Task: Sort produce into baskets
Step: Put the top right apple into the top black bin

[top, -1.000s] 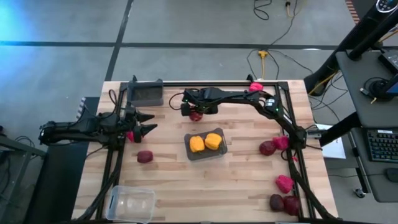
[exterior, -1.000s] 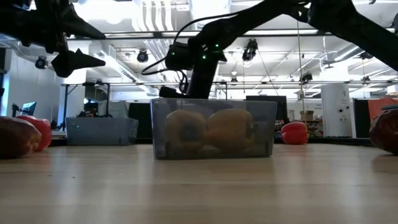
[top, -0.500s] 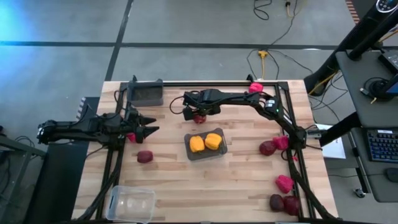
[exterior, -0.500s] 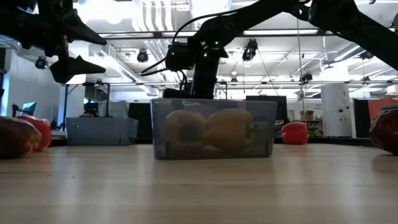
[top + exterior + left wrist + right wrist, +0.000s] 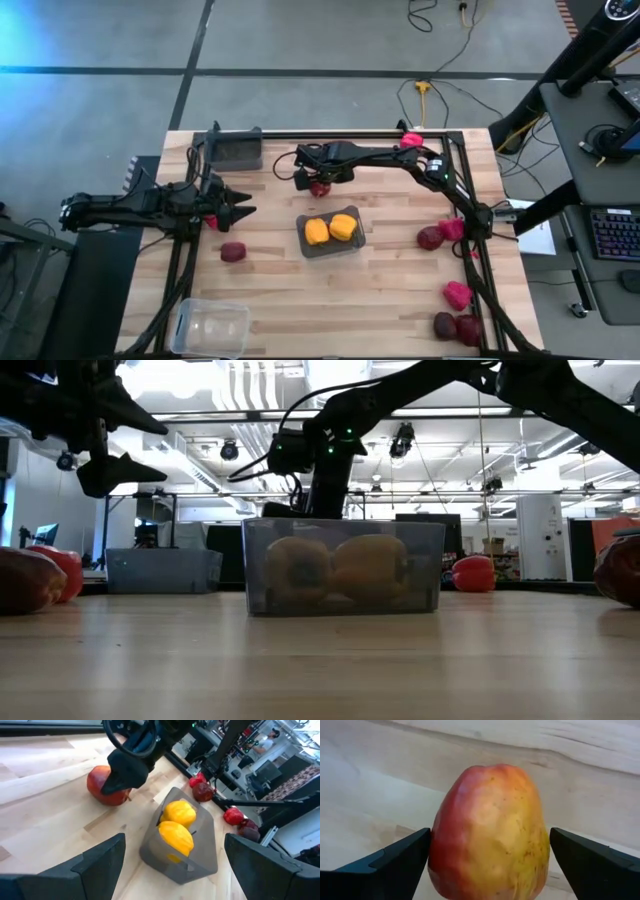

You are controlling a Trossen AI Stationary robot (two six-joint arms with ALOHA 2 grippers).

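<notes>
Red-yellow apple [image 5: 490, 832] sits on the table behind the grey basket [image 5: 331, 243] of yellow peppers [image 5: 330, 229], between the right gripper's [image 5: 316, 184] wide-open fingers, ungripped. Left gripper [image 5: 238, 212] hovers part-open, empty. Risk: the rounded apple could roll aside if the fingers close off-centre.

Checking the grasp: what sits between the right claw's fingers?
A red-yellow apple on the table, between the right claw's open fingers, per the right wrist view.
</notes>
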